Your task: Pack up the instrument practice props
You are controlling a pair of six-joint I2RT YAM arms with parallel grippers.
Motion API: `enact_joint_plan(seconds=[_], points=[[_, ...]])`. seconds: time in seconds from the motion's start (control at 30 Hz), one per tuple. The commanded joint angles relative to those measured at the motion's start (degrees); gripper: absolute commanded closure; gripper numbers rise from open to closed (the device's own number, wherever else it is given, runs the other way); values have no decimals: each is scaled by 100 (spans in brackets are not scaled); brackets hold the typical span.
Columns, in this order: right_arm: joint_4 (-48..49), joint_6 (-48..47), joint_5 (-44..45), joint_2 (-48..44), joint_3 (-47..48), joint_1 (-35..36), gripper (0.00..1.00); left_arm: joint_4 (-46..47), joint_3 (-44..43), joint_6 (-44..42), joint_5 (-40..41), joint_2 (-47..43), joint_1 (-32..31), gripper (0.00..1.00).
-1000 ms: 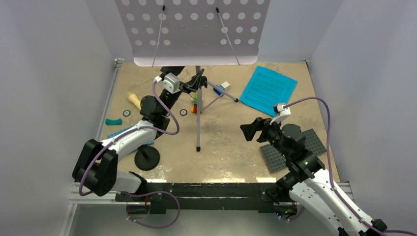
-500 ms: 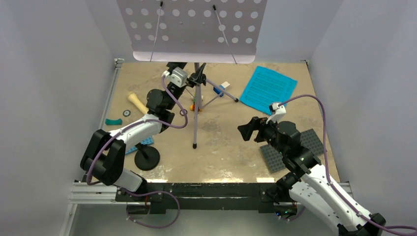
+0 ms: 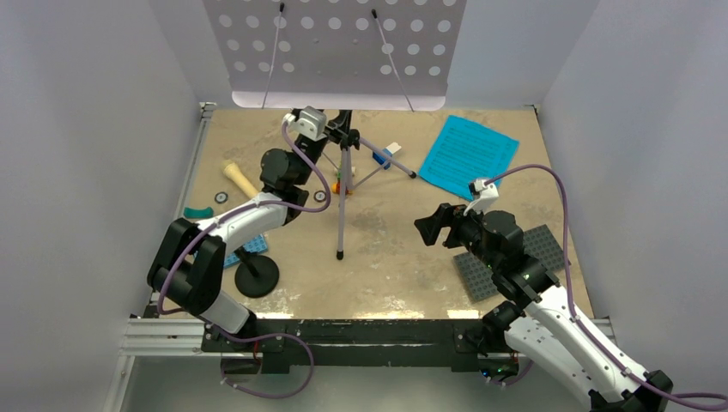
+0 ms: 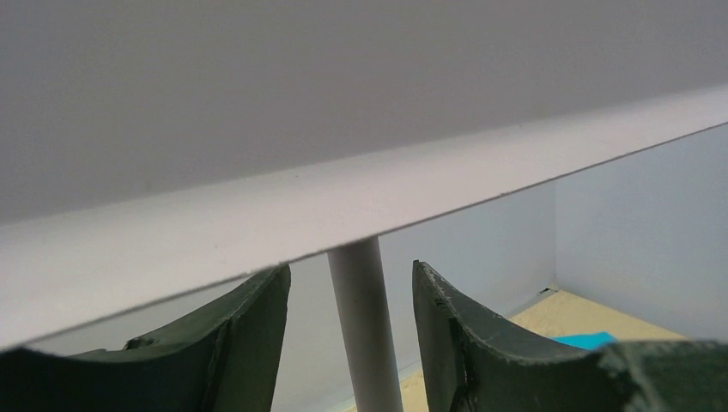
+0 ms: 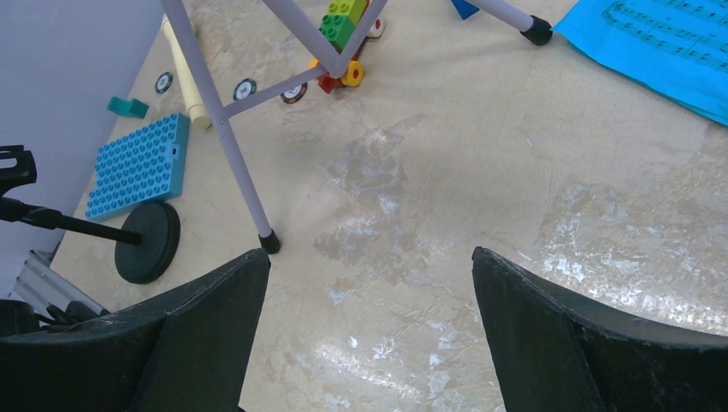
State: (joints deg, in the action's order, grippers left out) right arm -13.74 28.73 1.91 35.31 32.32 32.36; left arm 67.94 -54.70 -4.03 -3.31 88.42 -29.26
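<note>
Though half open, left pincer [image 4: 350, 276] astride stand pole [image 4: 369, 348], seemingly apart.

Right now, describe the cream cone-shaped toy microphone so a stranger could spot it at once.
Start at the lavender hole-punched music stand on its silver tripod. Left of the tripod legs, towards the left wall, the microphone lies flat: the only pale tapered stick there.

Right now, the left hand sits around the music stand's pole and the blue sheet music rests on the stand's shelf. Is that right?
Not quite. The left hand does sit around the music stand's pole, but the blue sheet music lies flat on the table, to the right of the stand, not on its shelf. The top view shows this.
</note>
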Motion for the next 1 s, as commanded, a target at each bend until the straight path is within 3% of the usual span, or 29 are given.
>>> enact_joint_plan(seconds=[0.0, 0.2, 0.4, 0.97], points=[[214, 2, -55, -5, 189, 31, 8, 232, -360, 102, -24, 104, 43, 46], [136, -19, -25, -85, 233, 33, 8, 179, -393, 152, -31, 194, 43, 63], [112, -24, -42, -91, 330, 30, 8, 150, -330, 239, -152, 107, 43, 99], [-284, -269, 298, -549, 582, 29, 7, -268, -161, 1005, -735, -1074, 68, 100]])
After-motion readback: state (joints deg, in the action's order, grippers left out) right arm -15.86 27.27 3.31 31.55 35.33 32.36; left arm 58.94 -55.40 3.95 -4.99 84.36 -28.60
